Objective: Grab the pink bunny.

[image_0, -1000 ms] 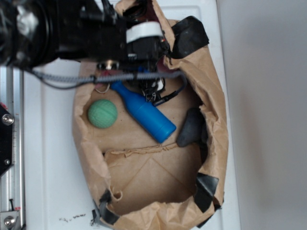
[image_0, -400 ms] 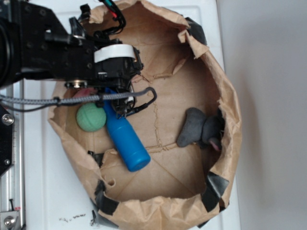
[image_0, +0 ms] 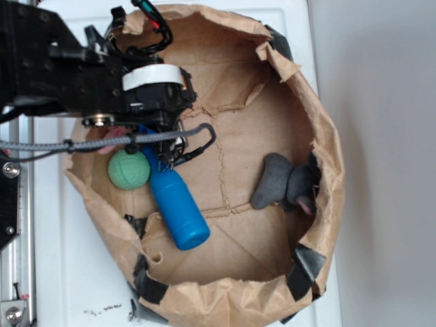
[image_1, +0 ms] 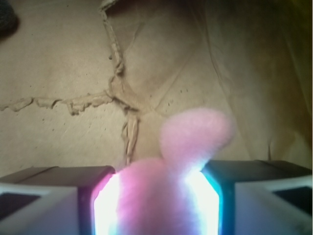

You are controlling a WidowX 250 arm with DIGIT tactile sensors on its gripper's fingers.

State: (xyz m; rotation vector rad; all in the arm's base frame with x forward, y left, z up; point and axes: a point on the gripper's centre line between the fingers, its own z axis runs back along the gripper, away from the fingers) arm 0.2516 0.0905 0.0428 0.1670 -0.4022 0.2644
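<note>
Pink bunny [image_1: 161, 196]: you see it pinched between gripper [image_1: 156, 200] fingers [image_1: 58, 193], one ear [image_1: 195, 132] poking up. Exterior view shows you only pink sliver [image_0: 112, 139] under arm, upper left in paper bag [image_0: 272, 95]. Green ball [image_0: 128, 169] just beside it, touching blue bottle [image_0: 176, 204]. Grey plush [image_0: 283, 182] well apart, right wall. Bag on white desk [image_0: 75, 272].

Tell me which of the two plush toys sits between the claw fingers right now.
The pink bunny, squeezed between the claw fingers. The dark grey plush lies apart on the bag's far side.
</note>
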